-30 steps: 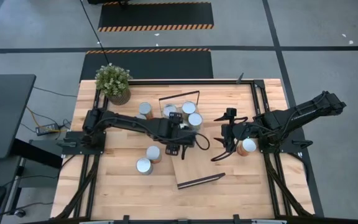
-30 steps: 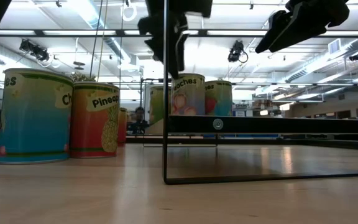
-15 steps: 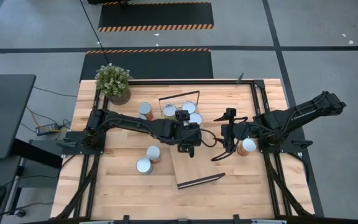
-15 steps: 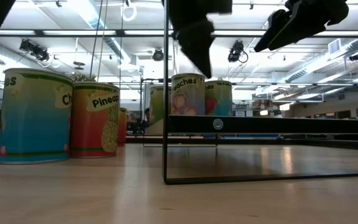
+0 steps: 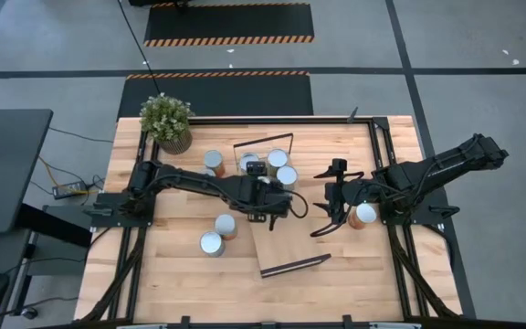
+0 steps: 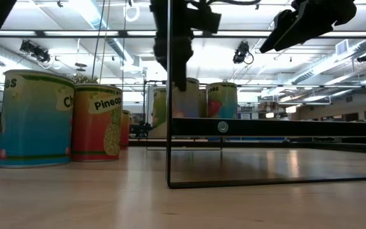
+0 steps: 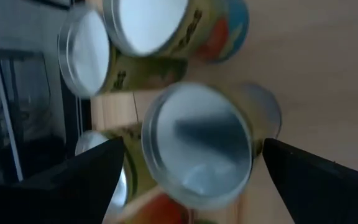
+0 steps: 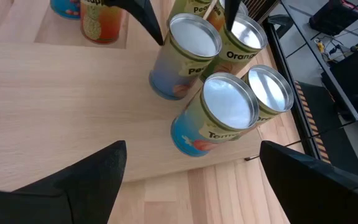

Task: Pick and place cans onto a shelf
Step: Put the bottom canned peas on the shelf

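Several cans stand at the far end of the shelf (image 5: 290,233), a light board with black wire frames, also seen in the low view (image 6: 278,127). My left gripper (image 7: 193,144) is open and points down over a can with a silvery top (image 7: 197,140), one finger on either side, touching nothing. In the left wrist view its fingers (image 8: 143,18) straddle that can (image 8: 194,38). In the high view the gripper (image 5: 261,181) hides it. My right gripper (image 5: 329,206) hangs open and empty to the shelf's right.
Two cans (image 5: 218,234) stand on the table left of the shelf, large in the low view (image 6: 35,117). One can (image 5: 365,214) stands by the right arm. A potted plant (image 5: 167,121) is at the far left corner. Bare wood lies near the front edge.
My left gripper has shifted only a little and still stands over the group of cans at the shelf's far end. The cans and the shelf have kept still, except the can under my left gripper, which has shifted a little.
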Action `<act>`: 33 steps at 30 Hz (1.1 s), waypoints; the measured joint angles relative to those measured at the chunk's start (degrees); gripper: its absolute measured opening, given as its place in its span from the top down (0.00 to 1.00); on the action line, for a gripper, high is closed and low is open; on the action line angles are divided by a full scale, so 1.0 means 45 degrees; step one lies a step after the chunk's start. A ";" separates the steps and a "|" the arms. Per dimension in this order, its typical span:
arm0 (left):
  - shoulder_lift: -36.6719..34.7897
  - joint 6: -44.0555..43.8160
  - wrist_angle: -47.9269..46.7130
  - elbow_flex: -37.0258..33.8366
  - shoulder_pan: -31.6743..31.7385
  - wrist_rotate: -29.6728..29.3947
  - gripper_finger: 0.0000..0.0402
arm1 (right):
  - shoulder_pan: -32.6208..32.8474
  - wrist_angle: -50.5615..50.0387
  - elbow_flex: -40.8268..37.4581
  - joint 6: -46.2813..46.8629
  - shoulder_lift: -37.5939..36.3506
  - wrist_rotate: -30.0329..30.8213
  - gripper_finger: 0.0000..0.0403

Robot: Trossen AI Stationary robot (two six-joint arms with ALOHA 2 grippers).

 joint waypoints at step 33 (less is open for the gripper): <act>0.0151 -0.0240 0.1336 0.0005 0.0435 -0.0303 0.03 | 0.0301 0.0288 -0.0005 -0.0096 0.0000 -0.0003 0.06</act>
